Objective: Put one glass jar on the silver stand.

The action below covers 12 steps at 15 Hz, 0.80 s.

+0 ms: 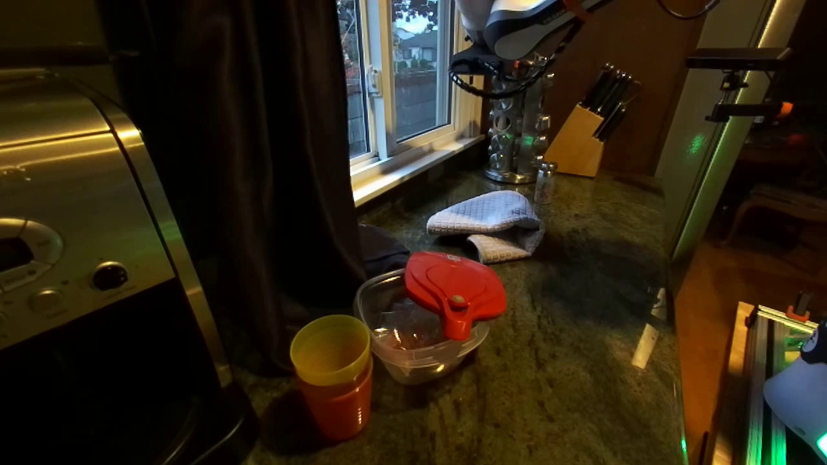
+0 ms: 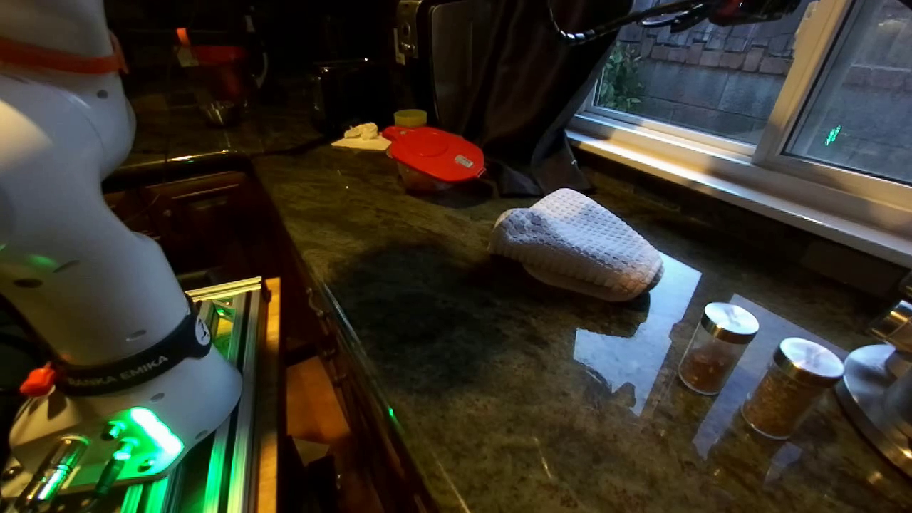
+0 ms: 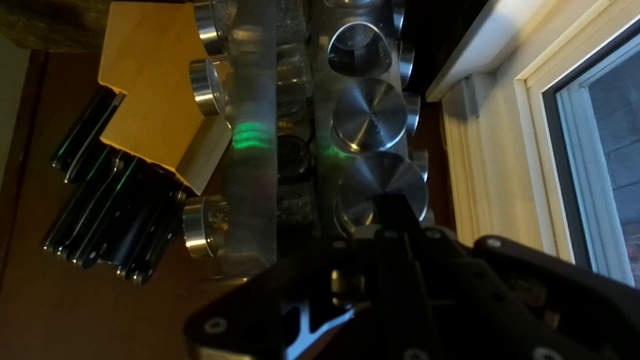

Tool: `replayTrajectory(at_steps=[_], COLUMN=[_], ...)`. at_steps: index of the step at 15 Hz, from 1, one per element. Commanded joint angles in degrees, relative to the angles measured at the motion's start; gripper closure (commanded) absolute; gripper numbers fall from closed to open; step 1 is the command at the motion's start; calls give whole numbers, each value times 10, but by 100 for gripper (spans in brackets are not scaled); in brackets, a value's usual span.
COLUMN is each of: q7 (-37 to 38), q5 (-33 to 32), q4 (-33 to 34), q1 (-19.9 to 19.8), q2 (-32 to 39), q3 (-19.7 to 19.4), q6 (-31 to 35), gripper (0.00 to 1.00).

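The silver stand (image 3: 250, 200) fills the middle of the wrist view, with several lidded jars lying sideways in its round slots. It also stands by the window in an exterior view (image 1: 512, 173), and its base shows at the right edge of an exterior view (image 2: 873, 399). My gripper (image 3: 392, 205) looks shut, its dark fingertips in front of the round lid of a glass jar (image 3: 365, 172) in the stand. I cannot tell whether they touch it. Above is another lid (image 3: 371, 115) and an open round slot (image 3: 360, 50). Two glass jars (image 2: 714, 356) (image 2: 787, 395) stand upright on the counter.
The wooden knife block (image 3: 150, 85) with black handles is beside the stand. The window frame (image 3: 480, 165) is close on the other side. A folded towel (image 2: 584, 242), a plastic container with a red lid (image 1: 452, 290) and stacked cups (image 1: 333, 381) are on the counter.
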Motion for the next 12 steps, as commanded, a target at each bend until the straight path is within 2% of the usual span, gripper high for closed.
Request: replayTrajectory(at_steps=[1, 12], q7=[38, 123], q5=[-18, -55], q4=[9, 25], q1=[0, -2], q2=[12, 40], q3=[-10, -18], q6=[17, 59], gripper=[100, 100])
